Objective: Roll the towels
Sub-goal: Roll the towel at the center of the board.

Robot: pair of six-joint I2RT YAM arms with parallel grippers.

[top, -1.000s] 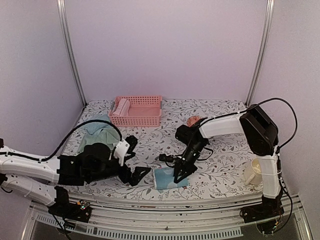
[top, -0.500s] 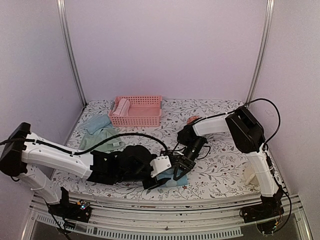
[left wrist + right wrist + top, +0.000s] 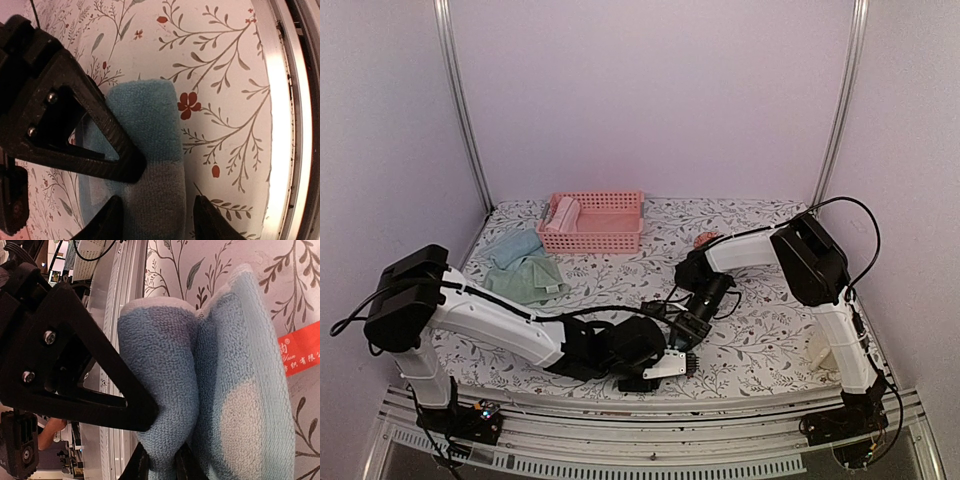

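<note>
The blue towel with pale spots [image 3: 147, 125] lies folded into a thick roll near the table's front edge. In the top view both grippers hide it. My right gripper [image 3: 160, 467] is shut, pinching one fold of this towel [image 3: 230, 390]. My left gripper [image 3: 157, 220] is open, with one fingertip on each side of the roll's near end. It meets my right gripper [image 3: 682, 335] at front centre. A pink rolled towel [image 3: 562, 213] lies in the pink basket [image 3: 610, 235]. The light blue towel [image 3: 515, 247] and the sage green towel [image 3: 525, 278] lie flat at the left.
A cream cup [image 3: 825, 348] stands at the right front. A small reddish object [image 3: 705, 240] lies at mid back. The metal front rail [image 3: 285, 115] runs close beside the roll. A red label [image 3: 300, 350] sticks out of the towel.
My left arm has swung from the left side across to front centre, and its gripper now straddles the blue towel. My right gripper has stayed shut on the towel and drawn back slightly.
</note>
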